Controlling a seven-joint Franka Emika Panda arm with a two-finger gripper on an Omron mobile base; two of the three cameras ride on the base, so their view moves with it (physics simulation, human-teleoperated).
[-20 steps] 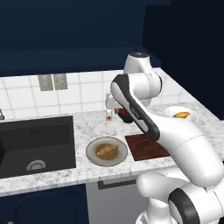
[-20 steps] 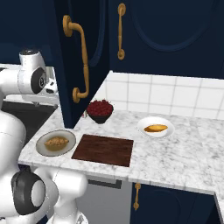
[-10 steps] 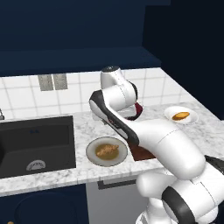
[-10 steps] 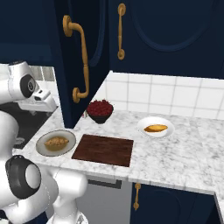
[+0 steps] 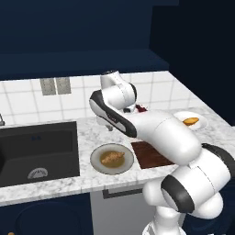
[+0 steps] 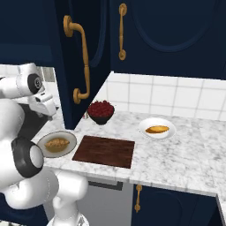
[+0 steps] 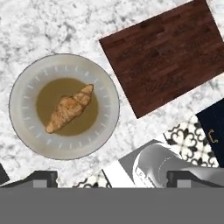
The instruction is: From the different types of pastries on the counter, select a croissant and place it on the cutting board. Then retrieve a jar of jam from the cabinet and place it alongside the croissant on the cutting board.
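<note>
The croissant (image 7: 70, 108) lies in the middle of a round beige plate (image 7: 26, 78), its long axis running diagonally across the plate's darker centre as my hand camera sees it; from the left base view it shows as a small golden-brown piece (image 5: 111, 158) on that plate (image 5: 98, 163), and from the right base view likewise (image 6: 57, 143) on the plate (image 6: 44, 150). Just beside the plate, not touching it, lies the cutting board (image 7: 166, 57), dark reddish-brown and bare, flat on the marbled counter (image 7: 43, 26); the right base view shows the board (image 6: 104, 151) to the right of the plate. Behind the board sits a dark bowl of red berries (image 6: 101, 109), close to the tall navy cabinet (image 6: 92, 48) with its curved brass handle (image 6: 82, 62). Farther along the counter, well apart from the board, a second pastry (image 6: 157, 129) rests on a white plate (image 6: 145, 126); the left base view shows it too (image 5: 190, 121). The black sink (image 5: 36, 147) is on the plate's other side. My gripper (image 7: 111, 177) hangs above the plate, looking straight down, its fingers (image 7: 41, 177) spread wide with nothing between them, well clear of the croissant.
</note>
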